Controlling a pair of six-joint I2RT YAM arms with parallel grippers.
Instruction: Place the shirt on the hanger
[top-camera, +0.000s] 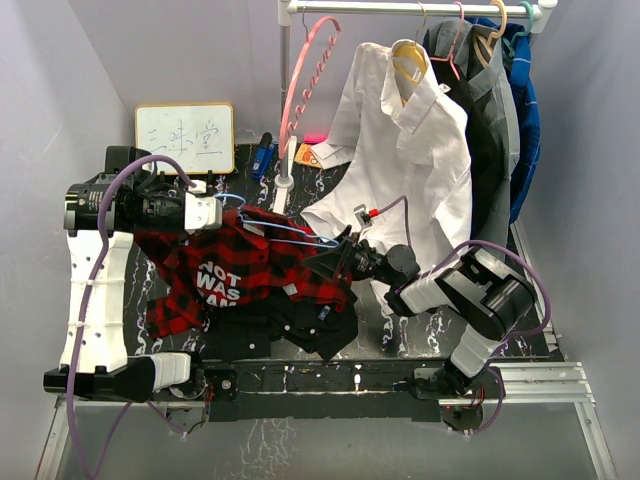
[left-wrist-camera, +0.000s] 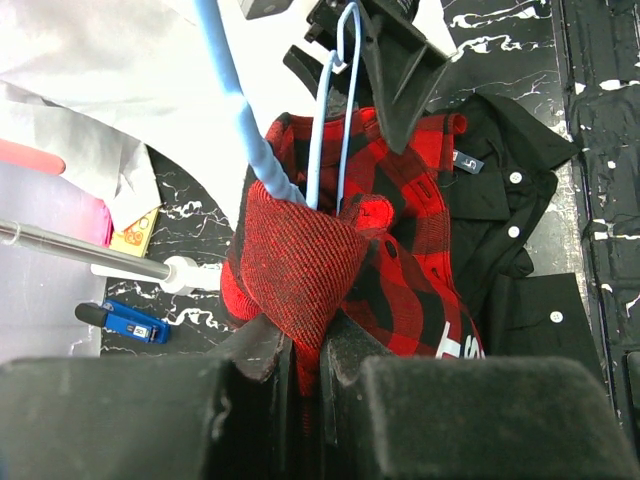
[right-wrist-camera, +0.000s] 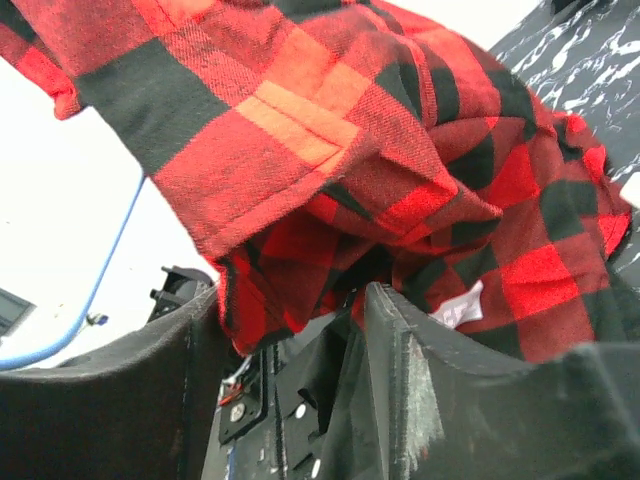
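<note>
The red-and-black plaid shirt with white letters hangs bunched from my left gripper down to the table. In the left wrist view my left gripper is shut on a fold of the shirt. The light-blue wire hanger runs from the left gripper toward my right gripper. One hanger arm goes into the shirt. In the right wrist view my right gripper has its jaws apart, with plaid cloth drooping between them and the blue wire just outside its left finger.
A plain black shirt lies under the plaid one. A white dress shirt and dark clothes hang on the rail at the back right. A pink hanger, the rack pole, a whiteboard and a blue clip stand behind.
</note>
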